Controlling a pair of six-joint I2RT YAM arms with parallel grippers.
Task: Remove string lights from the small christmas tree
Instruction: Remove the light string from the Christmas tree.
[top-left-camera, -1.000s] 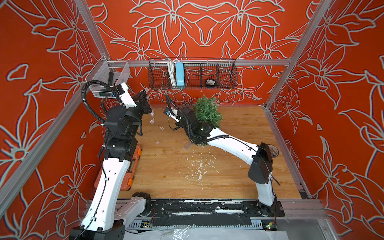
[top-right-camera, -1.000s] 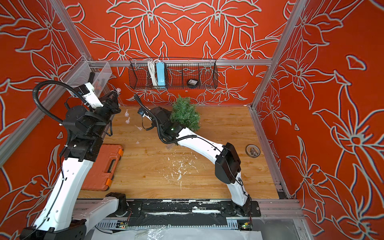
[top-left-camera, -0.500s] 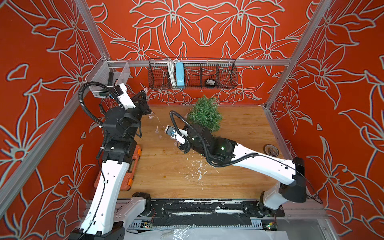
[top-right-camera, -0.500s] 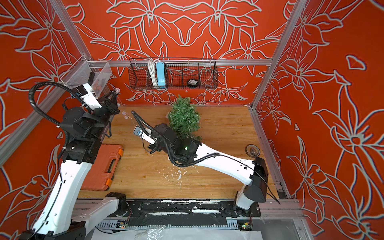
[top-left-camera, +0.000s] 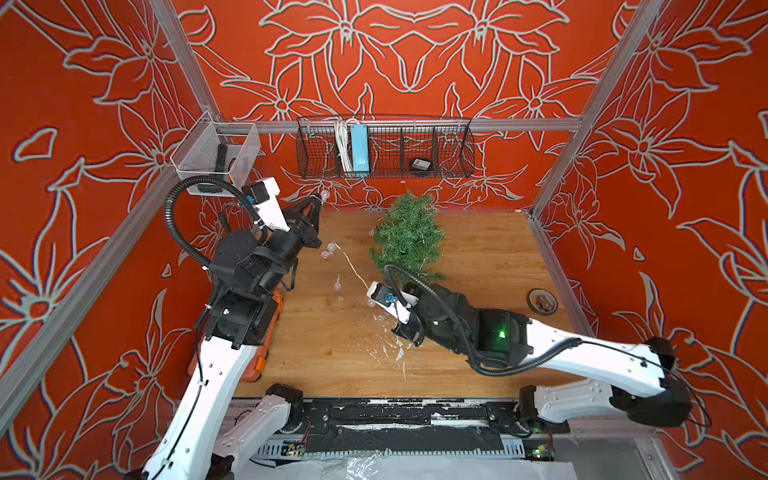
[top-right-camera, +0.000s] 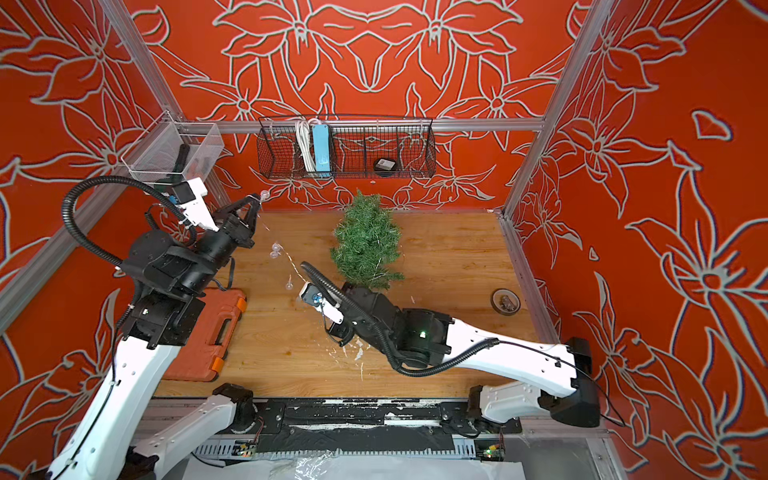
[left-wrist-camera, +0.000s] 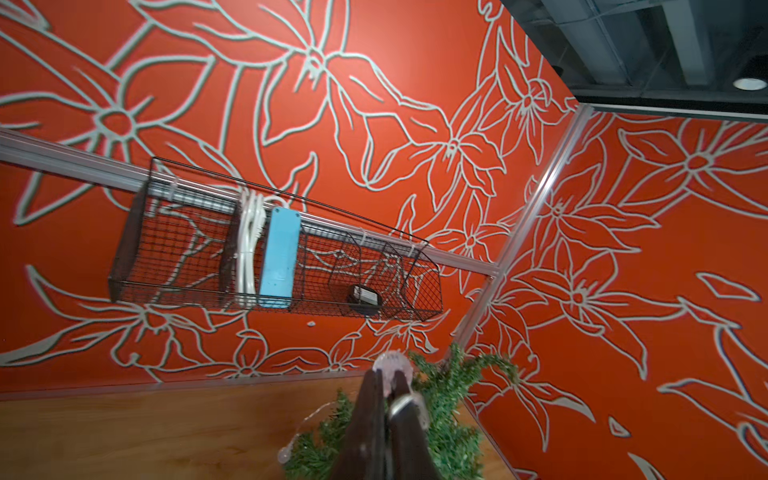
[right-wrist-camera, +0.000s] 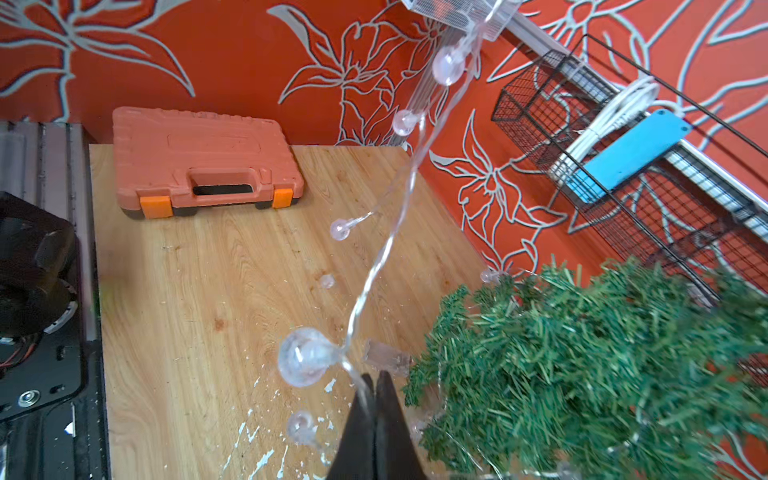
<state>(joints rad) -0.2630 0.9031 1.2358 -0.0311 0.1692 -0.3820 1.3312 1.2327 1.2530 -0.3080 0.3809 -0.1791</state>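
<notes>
Now | left pincer (left-wrist-camera: 384, 380), right pincer (right-wrist-camera: 372, 380): clamped on string lights (right-wrist-camera: 305, 361) | wire basket (top-left-camera: 453, 156): blue strip (top-left-camera: 359, 147)

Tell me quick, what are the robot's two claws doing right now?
Left gripper: shut on the string lights.
Right gripper: shut on the string lights too, pinching the thin wire.

Wooden table (top-left-camera: 490, 257) with small christmas tree (top-left-camera: 409, 237), orange case (top-right-camera: 208, 332), white paint flecks (top-left-camera: 390, 353)
</notes>
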